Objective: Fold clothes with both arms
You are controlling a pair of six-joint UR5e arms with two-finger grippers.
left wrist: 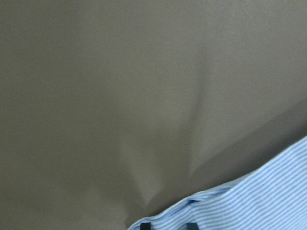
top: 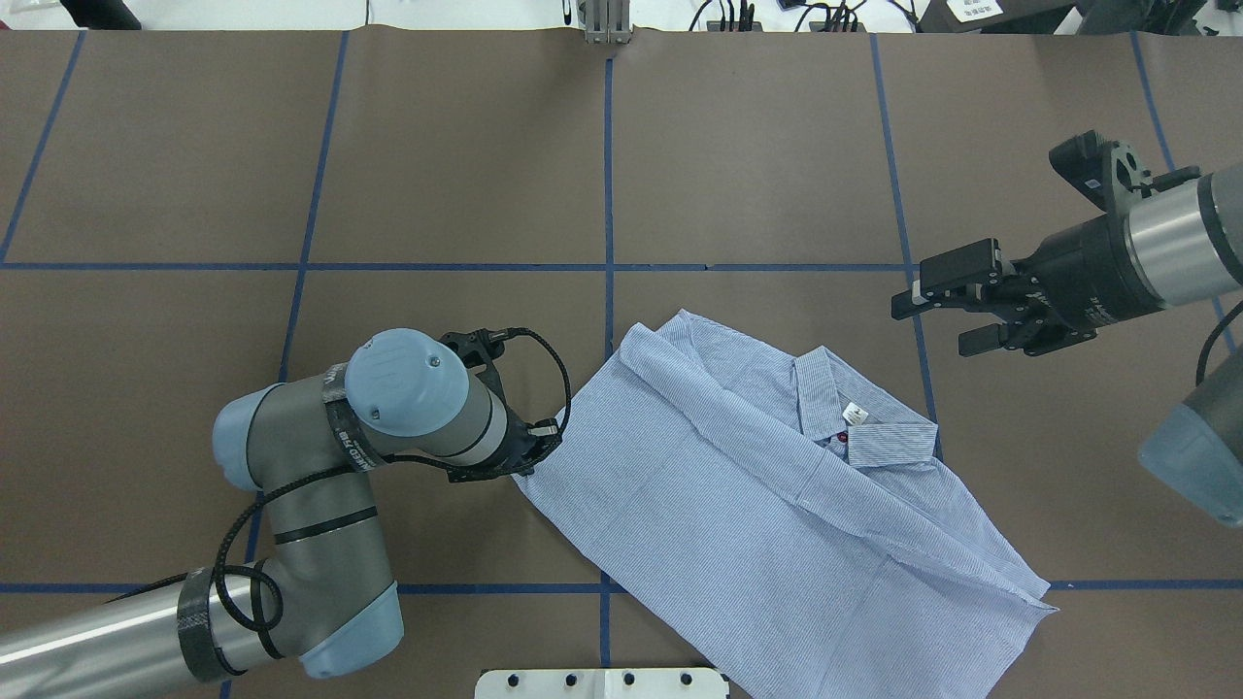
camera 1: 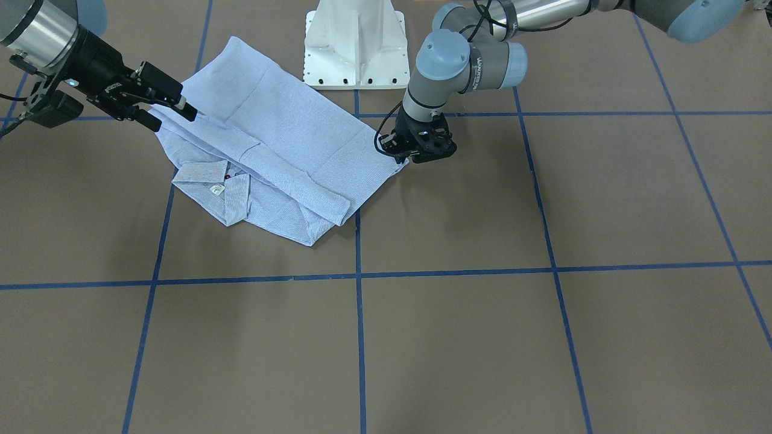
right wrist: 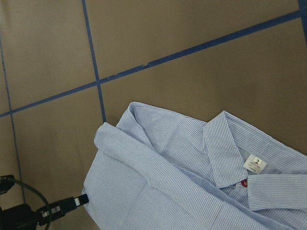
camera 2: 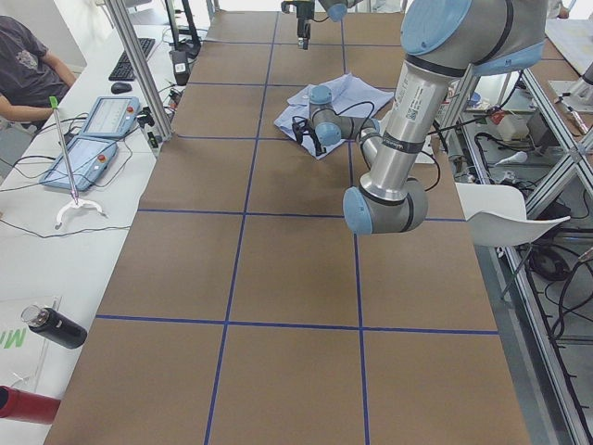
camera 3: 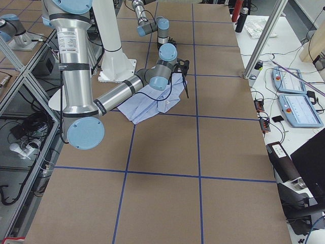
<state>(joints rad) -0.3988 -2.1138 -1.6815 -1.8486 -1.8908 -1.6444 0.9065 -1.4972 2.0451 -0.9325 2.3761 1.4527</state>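
Brown table (top: 777, 146), blue tape grid (top: 609, 175), carries striped shirt (top: 738, 495).

One shirt (top: 738, 505), two arms (top: 320, 505) (top: 1165, 248), two tools (top: 529, 458) (top: 932, 325)

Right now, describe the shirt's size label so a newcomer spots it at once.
Find the blue striped shirt lying by the white base. At its collar, the label is a small white square printed 2, plain against the stripes.
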